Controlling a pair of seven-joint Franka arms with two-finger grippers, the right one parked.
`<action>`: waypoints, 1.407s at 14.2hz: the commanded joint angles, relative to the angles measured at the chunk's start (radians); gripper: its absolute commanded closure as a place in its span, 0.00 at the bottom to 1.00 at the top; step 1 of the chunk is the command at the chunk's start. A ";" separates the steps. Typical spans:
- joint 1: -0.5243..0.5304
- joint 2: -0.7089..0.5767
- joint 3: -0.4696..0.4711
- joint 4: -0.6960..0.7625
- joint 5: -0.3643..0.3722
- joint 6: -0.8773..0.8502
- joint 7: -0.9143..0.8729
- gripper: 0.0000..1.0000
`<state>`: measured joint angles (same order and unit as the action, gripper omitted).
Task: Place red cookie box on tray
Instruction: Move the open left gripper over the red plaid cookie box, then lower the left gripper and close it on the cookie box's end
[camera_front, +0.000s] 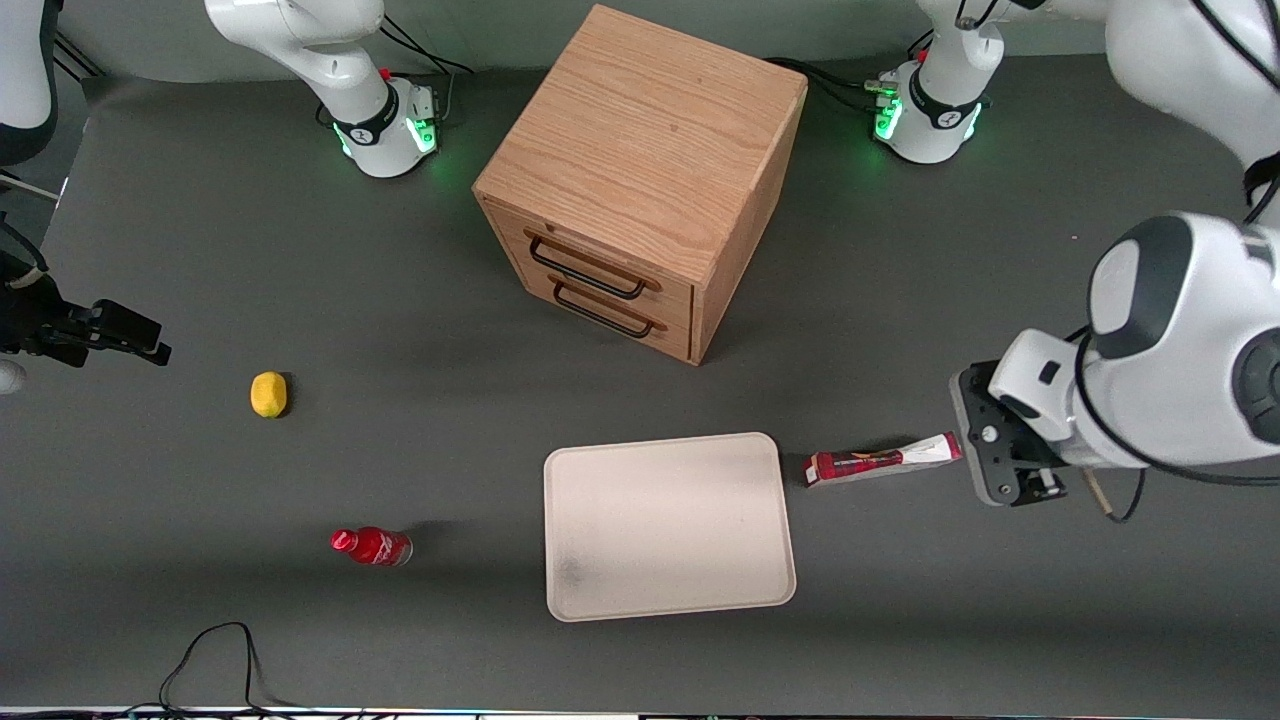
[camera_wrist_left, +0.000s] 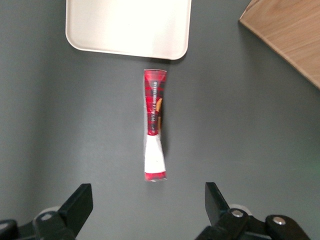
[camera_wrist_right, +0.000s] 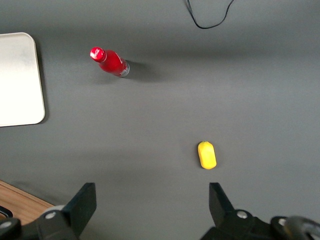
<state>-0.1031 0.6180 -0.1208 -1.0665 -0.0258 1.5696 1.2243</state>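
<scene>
The red cookie box (camera_front: 880, 464) lies flat on the dark table beside the cream tray (camera_front: 668, 524), toward the working arm's end, its white end pointing away from the tray. In the left wrist view the red cookie box (camera_wrist_left: 154, 125) runs lengthwise from the tray (camera_wrist_left: 129, 25) toward my gripper (camera_wrist_left: 149, 200). The gripper is open, its black fingers (camera_wrist_left: 80, 202) wide apart above the table just short of the box's white end, holding nothing. In the front view the gripper (camera_front: 1010, 470) hangs next to that white end.
A wooden drawer cabinet (camera_front: 640, 180) stands farther from the front camera than the tray. A small red bottle (camera_front: 372, 546) and a yellow lemon (camera_front: 268, 394) lie toward the parked arm's end. A black cable (camera_front: 215, 650) loops at the table's near edge.
</scene>
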 joint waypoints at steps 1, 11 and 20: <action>-0.003 0.054 0.001 -0.012 0.012 0.077 0.044 0.00; -0.038 0.075 0.001 -0.255 0.067 0.321 -0.020 0.01; -0.053 0.043 0.001 -0.461 0.069 0.486 -0.126 0.01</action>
<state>-0.1406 0.7149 -0.1262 -1.4377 0.0306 2.0039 1.1310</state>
